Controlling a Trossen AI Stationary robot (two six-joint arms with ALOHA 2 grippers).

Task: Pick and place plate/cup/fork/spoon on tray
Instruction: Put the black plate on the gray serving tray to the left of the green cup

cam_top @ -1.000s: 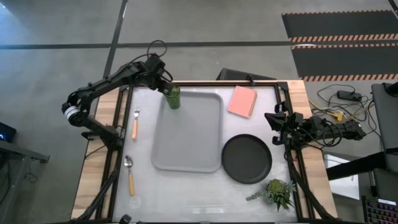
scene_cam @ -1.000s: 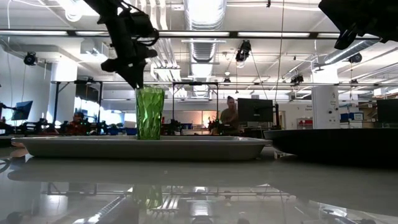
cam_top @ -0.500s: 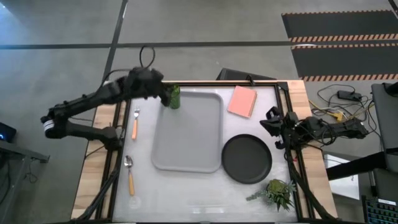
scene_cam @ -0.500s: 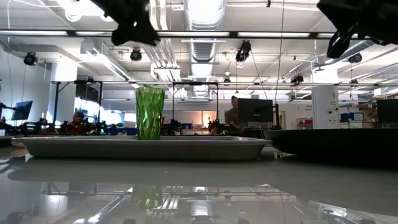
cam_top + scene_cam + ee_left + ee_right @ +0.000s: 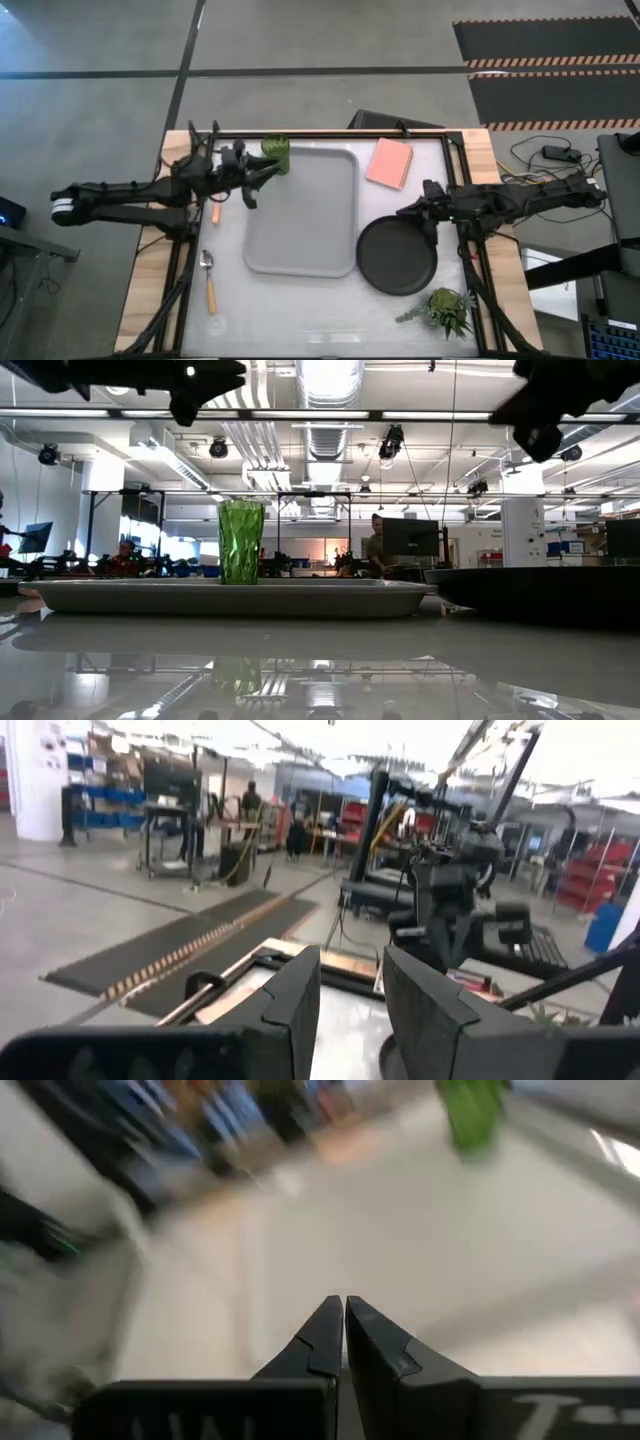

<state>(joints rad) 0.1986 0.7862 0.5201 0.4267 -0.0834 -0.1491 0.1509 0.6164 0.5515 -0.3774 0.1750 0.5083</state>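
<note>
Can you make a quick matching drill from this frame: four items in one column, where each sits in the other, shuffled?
Items:
1. cup
2. plate
3. spoon
4. pink pad

Places:
A. bare table, left of the tray
B. on the tray, far left corner
C. table, off the tray's far right corner
D. table, right of the tray's near end

Pairs: 1-B, 2-D, 3-A, 4-C

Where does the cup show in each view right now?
High view: cup stands upright in the tray's far left corner.
Low view: cup stands on the tray, left of centre.
Left wrist view: not in it.
Right wrist view: blurred green shape at the top edge, likely the cup.
Shared landmark: the tray.
</note>
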